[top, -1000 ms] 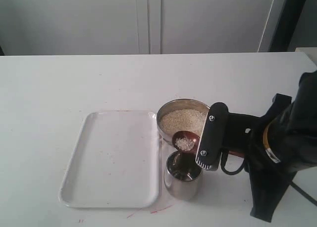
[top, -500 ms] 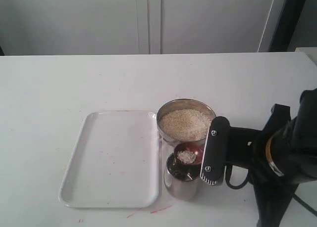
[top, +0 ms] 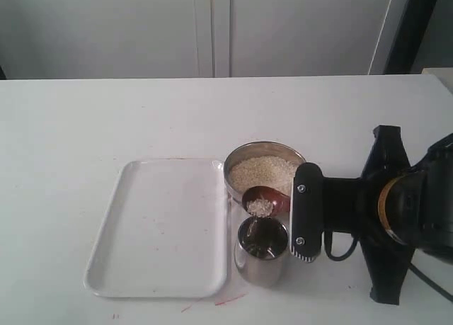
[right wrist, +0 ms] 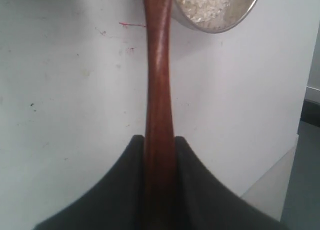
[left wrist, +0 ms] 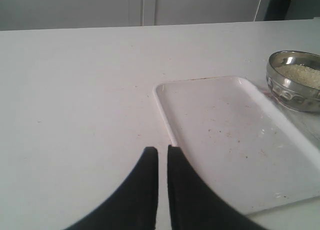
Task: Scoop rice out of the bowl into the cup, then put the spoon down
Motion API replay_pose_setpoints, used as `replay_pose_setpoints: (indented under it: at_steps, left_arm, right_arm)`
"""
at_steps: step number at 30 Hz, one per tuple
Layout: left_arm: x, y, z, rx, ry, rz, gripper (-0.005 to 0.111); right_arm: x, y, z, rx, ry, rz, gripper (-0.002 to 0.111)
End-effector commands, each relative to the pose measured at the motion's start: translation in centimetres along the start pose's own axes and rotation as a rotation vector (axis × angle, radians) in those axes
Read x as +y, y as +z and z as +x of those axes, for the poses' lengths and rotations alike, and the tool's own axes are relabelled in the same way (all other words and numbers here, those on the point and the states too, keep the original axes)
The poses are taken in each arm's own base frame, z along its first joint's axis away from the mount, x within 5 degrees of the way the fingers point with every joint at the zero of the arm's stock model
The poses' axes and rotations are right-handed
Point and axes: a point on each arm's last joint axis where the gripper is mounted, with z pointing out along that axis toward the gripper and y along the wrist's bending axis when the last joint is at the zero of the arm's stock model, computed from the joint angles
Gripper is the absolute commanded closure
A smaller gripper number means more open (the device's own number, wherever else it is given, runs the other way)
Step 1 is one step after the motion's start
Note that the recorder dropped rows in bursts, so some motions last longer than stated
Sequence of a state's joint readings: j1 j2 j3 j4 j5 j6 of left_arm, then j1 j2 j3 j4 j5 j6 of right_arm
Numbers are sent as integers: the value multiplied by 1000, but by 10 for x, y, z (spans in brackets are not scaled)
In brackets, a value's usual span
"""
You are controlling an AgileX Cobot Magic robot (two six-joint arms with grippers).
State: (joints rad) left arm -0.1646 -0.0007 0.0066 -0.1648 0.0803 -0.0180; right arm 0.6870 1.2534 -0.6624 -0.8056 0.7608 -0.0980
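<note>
The steel bowl (top: 236, 161) holds a heap of rice (top: 263, 173); it also shows in the left wrist view as bowl (left wrist: 290, 92) and in the right wrist view as bowl (right wrist: 235, 17). Just in front stands the steel cup (top: 260, 253). My right gripper (right wrist: 160, 140) is shut on the wooden spoon's handle (right wrist: 158, 84). The spoon (top: 265, 200) hangs tilted above the cup with a small clump of rice at its lower lip. My left gripper (left wrist: 162, 150) is slightly open and empty, hovering over the table by the tray's corner; it does not show in the exterior view.
A white tray (top: 163, 229) lies left of the cup and bowl, bare apart from specks; its rim (left wrist: 162, 107) runs just past my left fingertips. Red marks (top: 230, 299) dot the table near the cup. White cabinets stand behind the table.
The spoon went from the bowl's rim to over the cup, then moved back a little toward the bowl and tilted. My right arm's wrist rolled. The left arm's motion is not shown.
</note>
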Motion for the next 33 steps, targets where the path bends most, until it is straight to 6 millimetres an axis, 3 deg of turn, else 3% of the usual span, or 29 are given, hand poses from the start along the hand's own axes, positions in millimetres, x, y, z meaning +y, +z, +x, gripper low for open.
replay_pose_setpoints:
  at_steps: [1,33]
  left_arm:
    - [-1,0,-2,-8,-6,9,92]
    - [-1,0,-2,-8,-6,9,92]
  right_arm:
    - [-2,-1,1,-5,-35,36,108]
    - [-9,-2,0,-10,-151,121,108]
